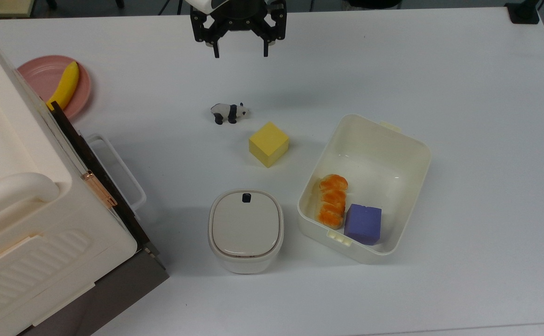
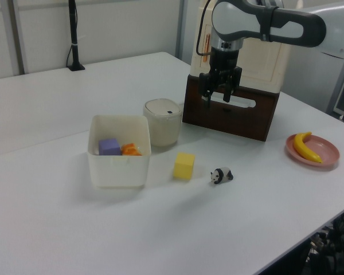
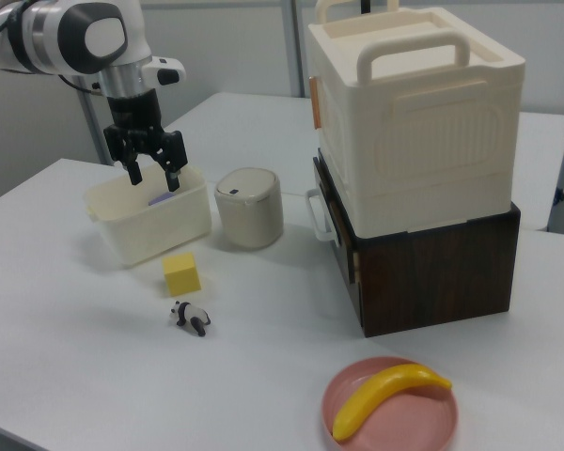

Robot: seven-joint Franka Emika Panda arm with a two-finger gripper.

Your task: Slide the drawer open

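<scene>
Top view, left to right.

Cabinet (image 1: 29, 205): cream, at the top view's left edge, carrying handle on its lid.
Drawer (image 1: 95, 170): shut, flush in the cabinet's base; dark brown front; white loop handle (image 1: 121, 170) projecting toward the table centre.
Plate (image 1: 43, 77): pink, behind the cabinet, holding a banana (image 1: 65, 85).
Gripper (image 1: 239, 50): jaws spread apart, grasping nothing; raised above the table's far edge, well apart from the drawer.
Panda (image 1: 229, 112): small figurine, upright, below the gripper.
Pot (image 1: 246, 230): cream, lidded, near the cabinet's front.
Block (image 1: 268, 143): yellow, between panda and bin.
Bin (image 1: 393, 144): cream, open; holds a bread roll (image 1: 331, 200) touching a purple block (image 1: 363, 224).
</scene>
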